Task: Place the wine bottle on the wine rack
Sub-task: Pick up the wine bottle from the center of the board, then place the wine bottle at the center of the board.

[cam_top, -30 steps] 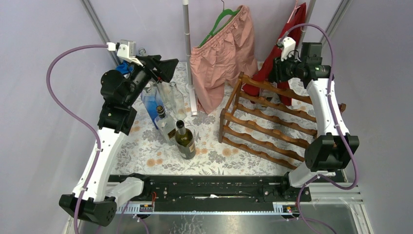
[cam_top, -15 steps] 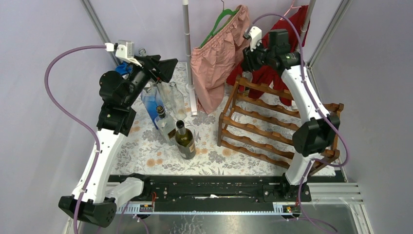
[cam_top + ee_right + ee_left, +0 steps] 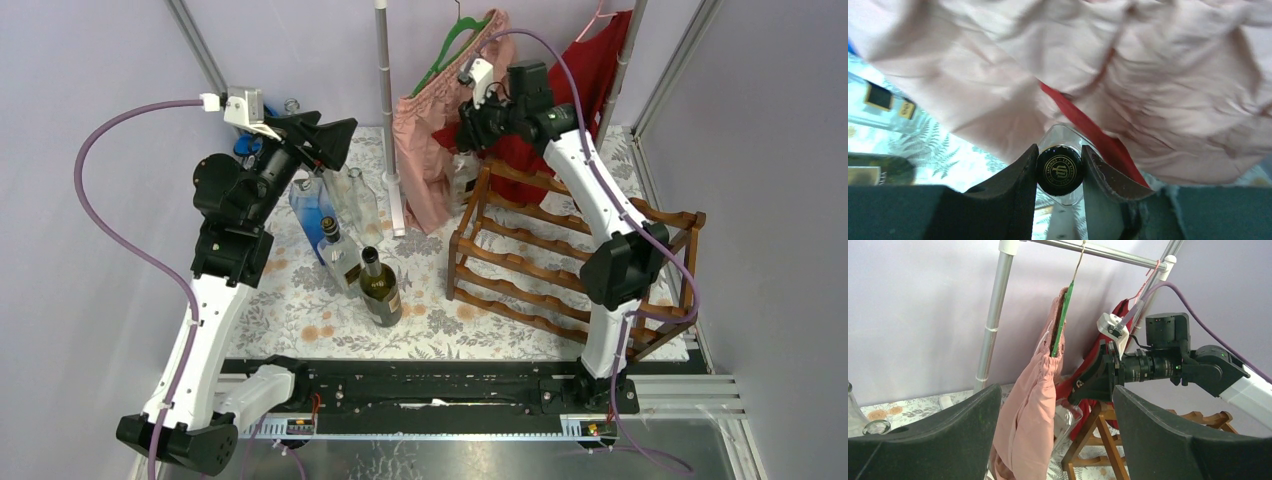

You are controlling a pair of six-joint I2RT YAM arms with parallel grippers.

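our right gripper [image 3: 1059, 159] has swung left to the far left corner of the wine rack [image 3: 540, 245], pinching the clear wine bottle [image 3: 1060, 172] by its top, hemmed by pink cloth [image 3: 998, 60]; our left gripper [image 3: 1055, 392] gapes wide, empty.

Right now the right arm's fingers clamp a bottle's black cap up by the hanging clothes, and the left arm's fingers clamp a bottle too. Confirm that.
Wrong on the left arm. The left wrist view shows the left fingers spread wide apart, holding nothing, with the pink garment seen between them. The right fingers do clamp the black cap of the wine bottle.
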